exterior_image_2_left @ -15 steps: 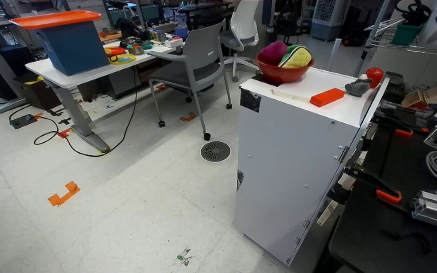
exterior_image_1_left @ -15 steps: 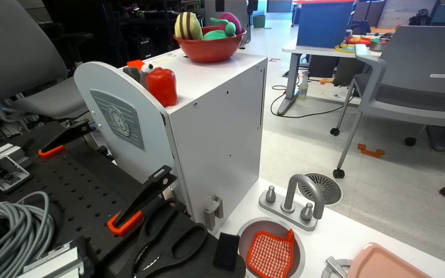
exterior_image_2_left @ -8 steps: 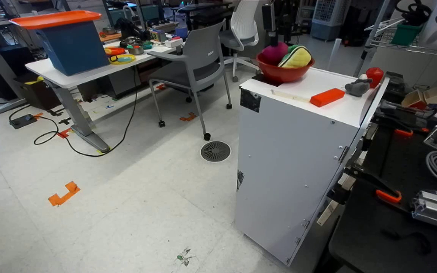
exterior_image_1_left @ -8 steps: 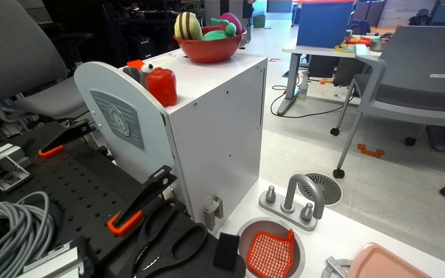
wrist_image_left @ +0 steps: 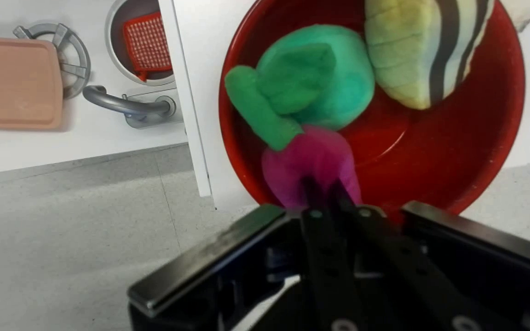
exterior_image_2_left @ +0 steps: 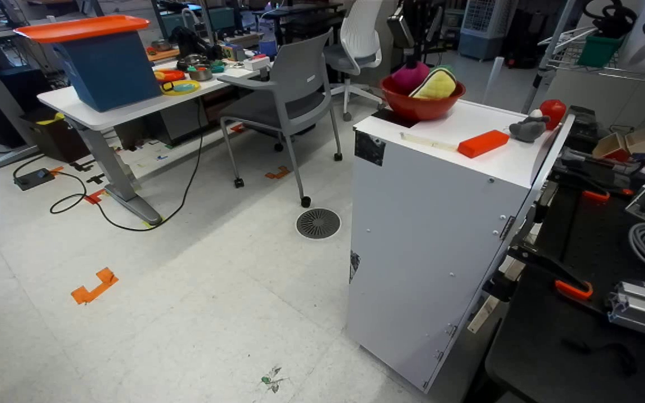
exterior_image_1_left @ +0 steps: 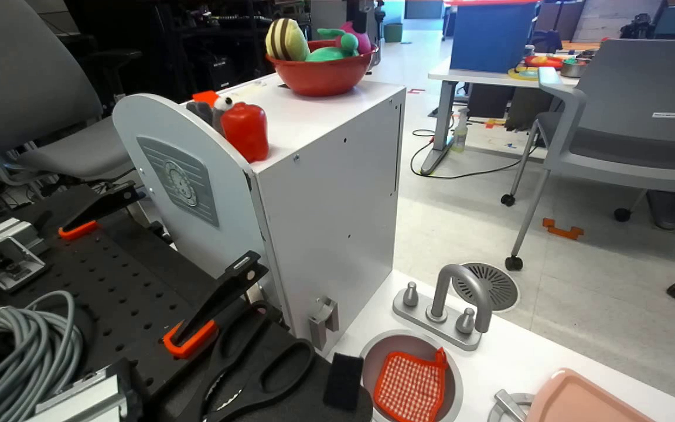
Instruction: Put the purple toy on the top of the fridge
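The purple toy (wrist_image_left: 315,151) sits at the edge of the red bowl (wrist_image_left: 435,156), dented where my gripper (wrist_image_left: 324,185) pinches it from above. Dark fingers are drawn close together with a fold of magenta cloth between their tips. In both exterior views the purple toy (exterior_image_2_left: 409,77) is still inside the bowl (exterior_image_1_left: 320,81), and the gripper (exterior_image_2_left: 410,59) is partly visible over it. That bowl stands on the flat top of the white fridge (exterior_image_1_left: 331,193). A green stem-like piece (wrist_image_left: 265,110) lies against the toy in the wrist view.
A green toy (wrist_image_left: 352,87) and a striped yellow toy (wrist_image_left: 423,50) share the bowl. Elsewhere on the fridge top are an orange block (exterior_image_2_left: 483,144), a grey toy (exterior_image_2_left: 528,129) and a red pepper-like toy (exterior_image_1_left: 245,132). A faucet (exterior_image_1_left: 460,287) rises beside the fridge.
My gripper has come down over the bowl and closed on the purple toy, which now looks squeezed and slightly shifted. The bowl has slid a little with it.
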You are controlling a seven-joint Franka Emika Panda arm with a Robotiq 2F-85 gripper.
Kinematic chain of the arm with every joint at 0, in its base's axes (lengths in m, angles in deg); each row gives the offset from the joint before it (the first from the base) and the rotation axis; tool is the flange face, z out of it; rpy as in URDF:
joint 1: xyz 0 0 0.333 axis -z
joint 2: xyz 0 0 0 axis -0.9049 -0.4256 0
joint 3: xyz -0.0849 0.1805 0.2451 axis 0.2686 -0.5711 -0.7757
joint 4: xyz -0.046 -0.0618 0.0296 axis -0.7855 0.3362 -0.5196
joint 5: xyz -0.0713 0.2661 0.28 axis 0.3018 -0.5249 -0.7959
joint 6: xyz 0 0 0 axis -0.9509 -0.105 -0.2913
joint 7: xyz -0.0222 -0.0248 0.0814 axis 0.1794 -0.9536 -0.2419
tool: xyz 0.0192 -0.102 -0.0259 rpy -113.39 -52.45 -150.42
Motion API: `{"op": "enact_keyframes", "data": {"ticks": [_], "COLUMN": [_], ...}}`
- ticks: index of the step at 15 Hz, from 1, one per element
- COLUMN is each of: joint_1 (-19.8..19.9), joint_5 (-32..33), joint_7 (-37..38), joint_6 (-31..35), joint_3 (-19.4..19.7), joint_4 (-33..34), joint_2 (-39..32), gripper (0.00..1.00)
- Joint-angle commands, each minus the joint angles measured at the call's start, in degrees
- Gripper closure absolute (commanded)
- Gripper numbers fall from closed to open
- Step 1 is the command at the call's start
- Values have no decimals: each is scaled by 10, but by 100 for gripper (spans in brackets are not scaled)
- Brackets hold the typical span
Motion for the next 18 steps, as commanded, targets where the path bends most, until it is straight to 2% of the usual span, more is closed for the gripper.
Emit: {"op": "enact_keyframes", "data": {"ticks": [1,8,18], "joint_1": [4,-1,-23], "joint_5": [-2,8,82], "joint_7": [-7,0,25], "joint_6": [-20,-4,59], "joint_3": [-4,0,1], "joint_4": [23,8,-94], "joint_2": [-9,25,169], "gripper": [100,99,99]}}
